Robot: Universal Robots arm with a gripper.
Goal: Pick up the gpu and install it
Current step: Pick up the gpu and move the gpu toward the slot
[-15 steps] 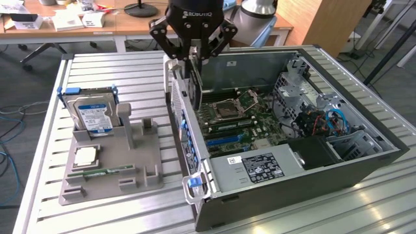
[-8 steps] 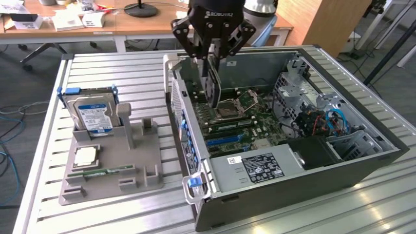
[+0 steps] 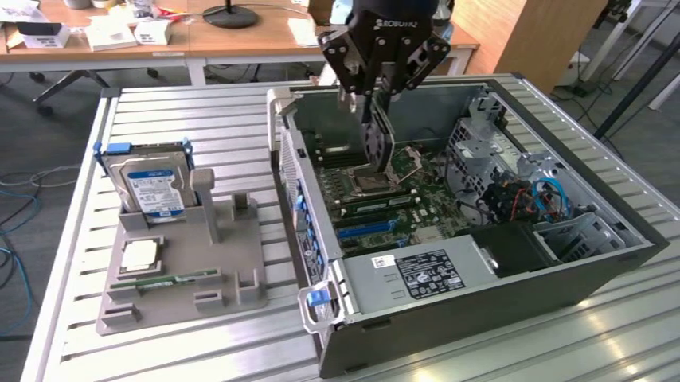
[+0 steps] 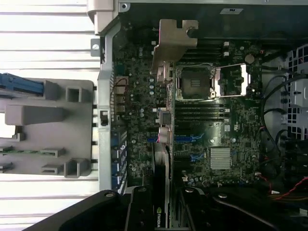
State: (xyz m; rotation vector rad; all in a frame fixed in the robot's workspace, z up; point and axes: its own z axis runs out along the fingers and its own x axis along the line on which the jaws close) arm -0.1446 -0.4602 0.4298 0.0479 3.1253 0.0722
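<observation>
Gpu (image 3: 375, 147) hangs upright over the open computer case (image 3: 510, 294), pinched between the gripper's (image 3: 370, 95) fingers above the motherboard (image 3: 415, 199). At the case's 9 o'clock in the exterior view, a grey tray (image 3: 181, 263) holds a hard drive (image 3: 152, 187).

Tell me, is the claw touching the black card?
Touching. The exterior view shows the gripper pinching the gpu by its top edge, holding it above the open case.

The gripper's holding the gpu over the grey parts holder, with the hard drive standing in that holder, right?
No: the gripper holds the gpu over the open computer case, as the exterior view shows. The hard drive does stand in the grey holder.
</observation>
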